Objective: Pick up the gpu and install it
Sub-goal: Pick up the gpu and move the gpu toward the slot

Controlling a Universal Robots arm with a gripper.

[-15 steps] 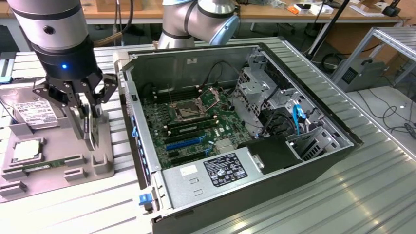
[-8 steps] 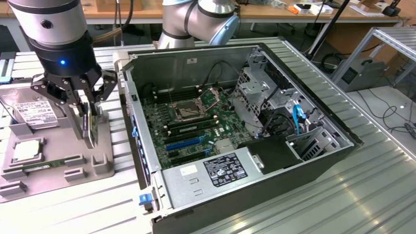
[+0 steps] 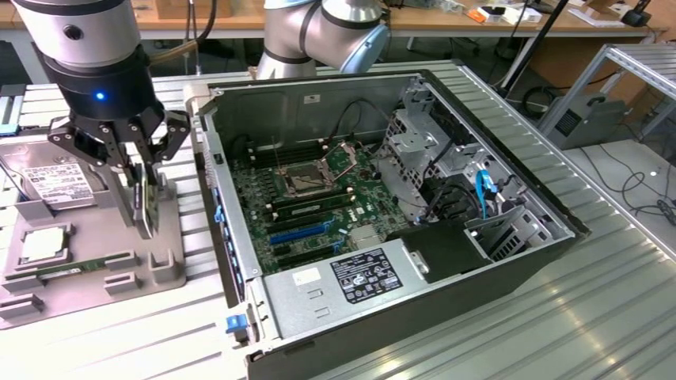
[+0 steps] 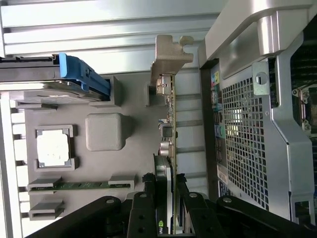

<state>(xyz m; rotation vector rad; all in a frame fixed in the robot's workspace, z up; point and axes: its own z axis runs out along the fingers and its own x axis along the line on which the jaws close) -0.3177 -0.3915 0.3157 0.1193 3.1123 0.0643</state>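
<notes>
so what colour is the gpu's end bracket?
Bracket on the gpu: dull silvery-beige metal; wrist view shows it best.

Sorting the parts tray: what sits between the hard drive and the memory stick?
A square processor chip lies between the hard drive and the memory stick, seen in the exterior view.

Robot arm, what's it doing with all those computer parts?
The robot's pincer is closed on the gpu, a thin card held on edge above the gray tray. The card has left the tray. The open computer case sits right beside it, and the gpu is not installed there yet.
</notes>
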